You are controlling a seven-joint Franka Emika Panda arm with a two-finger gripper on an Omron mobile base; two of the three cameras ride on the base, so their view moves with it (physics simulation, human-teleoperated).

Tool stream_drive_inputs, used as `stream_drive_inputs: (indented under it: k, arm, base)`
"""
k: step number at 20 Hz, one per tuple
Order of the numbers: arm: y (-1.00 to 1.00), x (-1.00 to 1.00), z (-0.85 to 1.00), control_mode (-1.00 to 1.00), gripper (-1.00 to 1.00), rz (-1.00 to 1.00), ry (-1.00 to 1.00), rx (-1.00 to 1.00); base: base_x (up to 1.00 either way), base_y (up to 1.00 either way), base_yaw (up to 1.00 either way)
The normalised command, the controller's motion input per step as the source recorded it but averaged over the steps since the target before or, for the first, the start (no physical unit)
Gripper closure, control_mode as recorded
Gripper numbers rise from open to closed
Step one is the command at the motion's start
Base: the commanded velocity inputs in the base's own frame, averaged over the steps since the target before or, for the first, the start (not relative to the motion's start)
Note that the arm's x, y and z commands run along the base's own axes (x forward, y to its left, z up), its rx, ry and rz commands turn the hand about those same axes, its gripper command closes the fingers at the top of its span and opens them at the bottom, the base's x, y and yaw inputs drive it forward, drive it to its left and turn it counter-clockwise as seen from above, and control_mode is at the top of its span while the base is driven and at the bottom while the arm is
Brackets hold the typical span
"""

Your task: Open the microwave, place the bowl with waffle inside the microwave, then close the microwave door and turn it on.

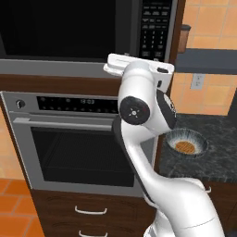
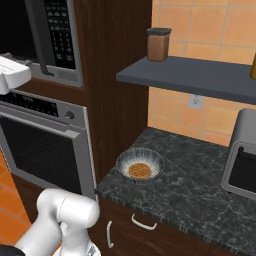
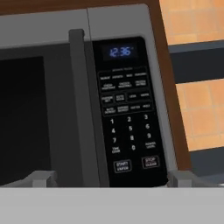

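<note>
The microwave (image 1: 69, 60) sits built in above the oven, and its dark glass microwave door (image 3: 26, 113) is closed. A vertical grey handle (image 3: 78, 100) separates the door from the black keypad (image 3: 129, 113). My gripper (image 3: 111, 178) is open and empty, level with the microwave's lower edge and facing the handle and keypad; its fingertips (image 3: 41, 178) stand wide apart. The white hand (image 1: 122, 65) hovers in front of the microwave's lower right corner. The striped bowl (image 2: 152, 159) rests on the dark counter to the right, with the orange-brown waffle (image 2: 139, 170) inside; the left base view also shows this bowl (image 1: 198, 140).
A silver oven (image 1: 78, 139) with a bar handle is below the microwave. A dark stone counter (image 2: 200, 190) extends right, with a grey toaster oven (image 2: 242, 155) at its far end. Above it hangs a shelf (image 2: 200, 77) carrying a brown jar (image 2: 158, 44). Wooden drawers lie under the counter.
</note>
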Motion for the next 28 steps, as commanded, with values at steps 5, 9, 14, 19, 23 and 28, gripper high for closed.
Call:
stream_drive_inputs:
  k: [5, 9, 14, 19, 23, 28]
  arm:
    - [0.00, 0.57, 0.00, -1.00, -1.00, 0.00, -0.04, 0.00]
    - [0.02, 0.63, 0.00, -1.00, -1.00, 0.00, 0.00, 0.00]
    - [0.05, 0.35, 0.00, -1.00, -1.00, 0.00, -0.01, 0.00]
    - [0.00, 0.28, 0.00, -1.00, -1.00, 0.00, -0.01, 0.00]
    - [0.00, 0.31, 0.00, -1.00, -1.00, 0.00, 0.00, 0.00]
    - [0.00, 0.27, 0.00, -1.00, 1.00, 0.00, 0.00, 0.00]
  base:
    - [0.00, 0.00, 0.00]
    - [0.00, 0.00, 0.00]
    - [0.00, 0.00, 0.00]
    - [0.00, 0.00, 0.00]
    - [0.00, 0.00, 0.00]
    - [0.00, 0.00, 0.00]
